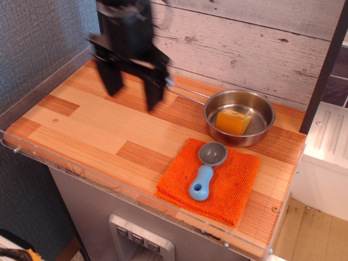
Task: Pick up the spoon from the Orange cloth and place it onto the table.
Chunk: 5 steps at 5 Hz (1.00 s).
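Spoon [206, 169] flat on cloth [210, 180], near the worktop's [103, 128] front-right corner. Grey bowl toward the back edge, blue handle toward the front edge, hole near the handle's end. Nothing touching it.

End effector [133, 92] blurred, up over the back-left part of the worktop, well apart from the spoon. Fingers [154, 91] spread wide, nothing between them. Approach under way, by the look of it; grasp not yet begun.

Doing it well: travel across high enough to clear the pan [239, 117] and its long wire handle [185, 93], both sitting between the back edge and the cloth. Block [234, 121] inside the pan, no concern. Line up over the blue handle rather than the round bowl: narrower, straighter sides, easier to pinch. Turn the fingers to close across the handle's width. Come straight down, stop just shy of pressing into the towel; soft knit likely to snag or bunch under a fingertip and lift along. Close firmly, lift cleanly, check the cloth stays behind.

Plenty of bare plank toward the left and centre for the set-down.
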Tool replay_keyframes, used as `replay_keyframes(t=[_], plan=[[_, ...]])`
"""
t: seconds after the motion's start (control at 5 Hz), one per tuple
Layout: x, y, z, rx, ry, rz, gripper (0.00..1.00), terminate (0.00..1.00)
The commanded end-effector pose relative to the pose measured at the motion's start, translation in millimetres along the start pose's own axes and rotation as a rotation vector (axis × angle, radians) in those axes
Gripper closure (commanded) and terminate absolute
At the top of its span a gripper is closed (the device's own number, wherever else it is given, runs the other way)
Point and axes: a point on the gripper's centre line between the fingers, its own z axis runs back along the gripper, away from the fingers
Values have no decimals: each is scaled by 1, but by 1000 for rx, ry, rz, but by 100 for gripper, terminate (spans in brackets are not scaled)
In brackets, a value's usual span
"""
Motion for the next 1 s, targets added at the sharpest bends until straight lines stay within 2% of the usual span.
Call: replay_keyframes(t=[0.0, 0.2, 0.4, 0.6, 0.8], plan=[[0, -61, -8, 11, -23, -64, 0, 0], [-5, -73, -23, 14, 17, -34, 0, 0], [-12, -80, -41, 53, 81, 21, 0, 0], [-18, -81, -53, 74, 106, 73, 0, 0], [-20, -83, -66, 117, 71, 121, 0, 0]])
